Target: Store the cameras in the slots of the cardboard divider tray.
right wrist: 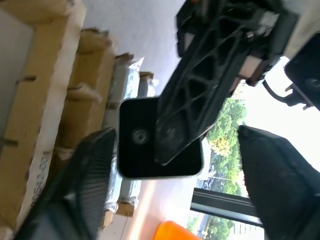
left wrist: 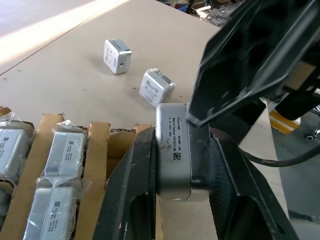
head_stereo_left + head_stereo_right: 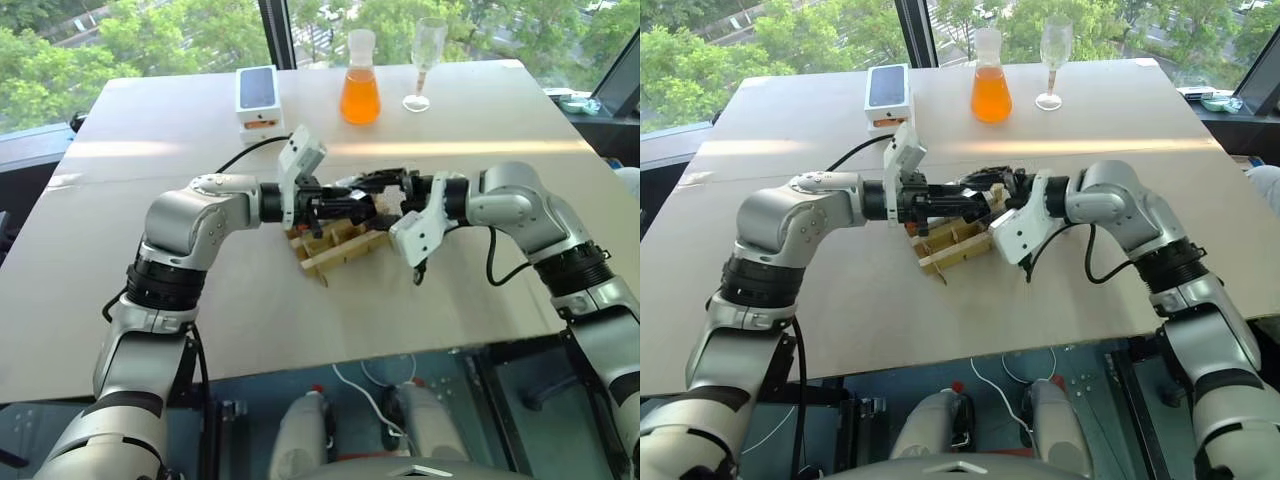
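Reaching in from opposite sides, the two arms meet just above the cardboard divider tray (image 3: 335, 245), which lies on the near half of the table (image 3: 250, 300). The meeting looks like a hand-over: one camera (image 2: 175, 150) sits between them, so that the arm better placed over the free slots can lower it in.

The left gripper (image 2: 175, 172) is clamped on that camera, its two black fingers (image 2: 132, 195) pressing the dark face and the silver back, with the dark face turned toward the other arm. The right gripper (image 1: 172, 175) stands wide, its fingers (image 1: 75, 185) spread well clear on either side of the camera's dark face and touching nothing that can be made out. By that reading the camera now belongs to the left gripper, and the right one needs only to draw back before the block can go down.

Below the held camera, several tray slots already hold stored cameras (image 2: 60, 150), each in clear wrapping, while the slots at the near edge look free. A tilted block could catch on a cardboard strip, so a level descent seems wise.

Past the tray, two loose cameras (image 2: 117, 56) lie apart on the bare table, waiting their turn. Farther off, near the window edge, stand a white phone box (image 3: 256, 95), a flask of orange liquid (image 3: 360, 92) and a wine glass (image 3: 425, 60), well away from the work.
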### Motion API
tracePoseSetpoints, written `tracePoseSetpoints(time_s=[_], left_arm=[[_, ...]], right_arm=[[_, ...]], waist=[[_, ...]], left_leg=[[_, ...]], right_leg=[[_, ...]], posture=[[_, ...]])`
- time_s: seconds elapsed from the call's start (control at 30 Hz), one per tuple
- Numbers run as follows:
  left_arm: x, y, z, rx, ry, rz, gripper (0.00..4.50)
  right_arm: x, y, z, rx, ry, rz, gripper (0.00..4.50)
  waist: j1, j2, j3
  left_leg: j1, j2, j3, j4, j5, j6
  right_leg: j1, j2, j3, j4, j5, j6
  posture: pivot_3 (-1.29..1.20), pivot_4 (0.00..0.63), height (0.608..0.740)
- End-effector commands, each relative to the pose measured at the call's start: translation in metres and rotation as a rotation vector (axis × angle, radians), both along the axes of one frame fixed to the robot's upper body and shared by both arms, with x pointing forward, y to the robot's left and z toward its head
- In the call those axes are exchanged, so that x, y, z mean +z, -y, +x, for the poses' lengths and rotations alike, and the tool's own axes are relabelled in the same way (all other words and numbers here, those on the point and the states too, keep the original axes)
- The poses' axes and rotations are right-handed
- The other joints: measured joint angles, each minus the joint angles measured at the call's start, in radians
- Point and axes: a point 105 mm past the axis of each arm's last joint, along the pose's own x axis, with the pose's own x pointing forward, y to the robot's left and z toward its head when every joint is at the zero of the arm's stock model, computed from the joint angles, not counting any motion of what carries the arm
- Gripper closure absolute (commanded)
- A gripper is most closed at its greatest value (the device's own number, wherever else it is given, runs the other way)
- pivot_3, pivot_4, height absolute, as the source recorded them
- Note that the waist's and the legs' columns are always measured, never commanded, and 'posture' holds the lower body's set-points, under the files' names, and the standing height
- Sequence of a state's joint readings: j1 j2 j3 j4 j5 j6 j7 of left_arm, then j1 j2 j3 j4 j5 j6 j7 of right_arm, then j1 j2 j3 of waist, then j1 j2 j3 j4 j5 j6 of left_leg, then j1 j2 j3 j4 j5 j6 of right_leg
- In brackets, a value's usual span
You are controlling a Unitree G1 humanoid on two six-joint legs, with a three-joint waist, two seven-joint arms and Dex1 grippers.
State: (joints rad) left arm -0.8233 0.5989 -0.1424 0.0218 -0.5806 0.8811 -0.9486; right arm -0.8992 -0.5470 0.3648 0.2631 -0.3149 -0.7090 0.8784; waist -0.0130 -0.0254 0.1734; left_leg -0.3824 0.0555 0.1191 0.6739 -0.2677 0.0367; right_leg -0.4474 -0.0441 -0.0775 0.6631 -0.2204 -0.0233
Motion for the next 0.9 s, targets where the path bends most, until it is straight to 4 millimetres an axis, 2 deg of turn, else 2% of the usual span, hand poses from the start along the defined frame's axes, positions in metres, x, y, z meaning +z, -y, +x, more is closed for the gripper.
tracePoseSetpoints(time_s=[0.03, 0.17, 0.3, 0.4, 0.5, 0.6, 0.7, 0.9], left_arm=[[0.015, -0.011, -0.001, 0.027, 0.077, -0.038, 3.73], [0.012, -0.023, -0.010, 0.045, 0.071, -0.060, 3.73], [-0.001, -0.043, -0.021, 0.082, 0.068, -0.039, 3.73], [-0.014, -0.053, -0.025, 0.084, 0.073, -0.015, 3.73], [-0.035, -0.055, -0.024, 0.062, 0.060, -0.011, 3.73], [-0.048, -0.055, -0.017, 0.036, 0.081, 0.008, 3.73], [-0.051, -0.054, -0.007, 0.027, 0.087, 0.003, 3.73], [-0.057, -0.058, 0.006, 0.012, 0.118, 0.078, 3.73]], right_arm=[[0.007, 0.021, 0.001, -0.080, -0.178, 0.127, 0.00], [-0.008, 0.055, -0.004, -0.181, -0.524, 0.290, 0.00], [-0.030, 0.088, -0.022, -0.243, -0.930, 0.510, 0.00], [-0.048, 0.092, -0.046, -0.226, -1.128, 0.566, 0.00], [-0.059, 0.084, -0.065, -0.191, -1.278, 0.699, 0.00], [-0.075, 0.080, -0.078, -0.200, -1.335, 0.744, 0.00], [-0.091, 0.080, -0.084, -0.244, -1.339, 0.724, 0.00], [-0.097, 0.086, -0.087, -0.287, -1.315, 0.760, 0.00]], waist=[[0.001, 0.000, 0.000], [0.005, 0.000, 0.000], [0.006, 0.000, 0.000], [0.004, 0.000, 0.000], [0.004, 0.000, 0.000], [0.008, 0.000, 0.000], [0.014, -0.001, -0.001], [0.017, -0.001, -0.001]], left_leg=[[0.000, 0.000, 0.000, 0.000, 0.000, 0.000], [-0.001, 0.000, -0.001, 0.000, 0.000, 0.000], [-0.002, 0.000, -0.002, 0.000, 0.000, 0.000], [0.000, 0.000, -0.003, 0.000, 0.000, 0.000], [0.001, 0.000, -0.004, 0.000, 0.000, 0.000], [0.001, 0.001, -0.005, 0.000, 0.000, 0.001], [0.000, 0.000, -0.005, 0.001, -0.002, 0.004], [0.000, 0.000, -0.005, 0.003, -0.002, 0.004]], right_leg=[[0.000, 0.000, 0.000, 0.000, 0.000, 0.000], [0.000, -0.001, -0.001, -0.001, 0.000, 0.000], [0.000, -0.002, -0.002, -0.001, 0.000, 0.000], [0.001, -0.001, -0.002, 0.000, 0.000, 0.000], [0.002, 0.000, -0.003, 0.000, -0.001, 0.001], [0.002, 0.000, -0.004, 0.000, -0.002, 0.003], [0.003, 0.001, -0.005, 0.000, -0.002, 0.004], [0.002, 0.005, -0.004, 0.000, -0.002, 0.004]], posture=[[0.00, 0.150, 0.740], [0.00, 0.150, 0.740], [0.00, 0.150, 0.740], [0.00, 0.150, 0.740], [0.00, 0.150, 0.740], [0.00, 0.150, 0.740], [0.00, 0.150, 0.740], [0.00, 0.150, 0.740]])
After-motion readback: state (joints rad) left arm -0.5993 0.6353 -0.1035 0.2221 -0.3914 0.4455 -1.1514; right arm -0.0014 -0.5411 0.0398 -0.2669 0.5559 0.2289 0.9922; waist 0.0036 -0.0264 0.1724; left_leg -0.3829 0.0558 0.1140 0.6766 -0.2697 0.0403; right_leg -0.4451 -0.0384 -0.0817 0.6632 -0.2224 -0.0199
